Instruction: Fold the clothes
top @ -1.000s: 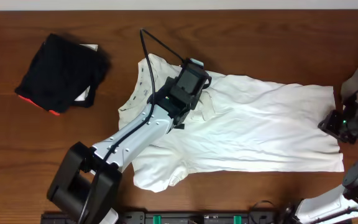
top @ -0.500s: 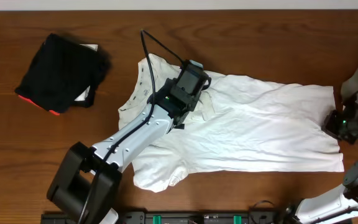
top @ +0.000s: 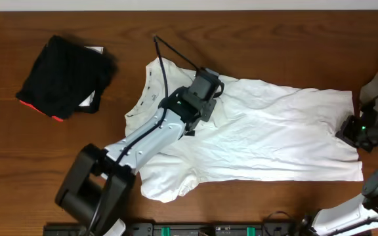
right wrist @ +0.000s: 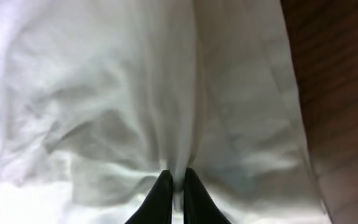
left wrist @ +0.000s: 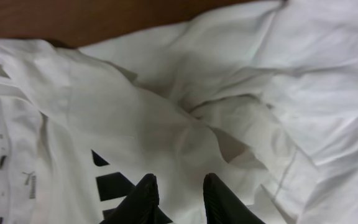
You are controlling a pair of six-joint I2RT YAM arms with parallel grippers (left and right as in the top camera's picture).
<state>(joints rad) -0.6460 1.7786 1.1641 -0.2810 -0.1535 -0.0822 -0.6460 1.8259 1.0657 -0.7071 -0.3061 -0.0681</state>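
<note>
Two arms are working over the white T-shirt [top: 281, 137], which is lying rumpled across the middle of the wooden table [top: 274, 33], its collar [left wrist: 2, 155] end pointing left and its hem end pointing right. I am watching the left claw [left wrist: 178, 186] hanging low over the chest area near the collar. Its dark fingers [left wrist: 143, 196] are standing a little apart, and I am seeing only white cloth in the gap, with the black chest lettering [left wrist: 110, 183] lying just beside them. Whether the tips are touching the fabric, I cannot tell. At the shirt's right edge, the right claw [right wrist: 178, 180] is sitting with its fingers drawn nearly together, and through its wrist camera I am seeing a ridge of the white cloth pinched between them, with creases running toward the tips. Bare wood is showing just past that edge. Well apart, near the table's far left corner, a black folded garment [top: 64, 75] with a red-orange edge is resting on the wood.
</note>
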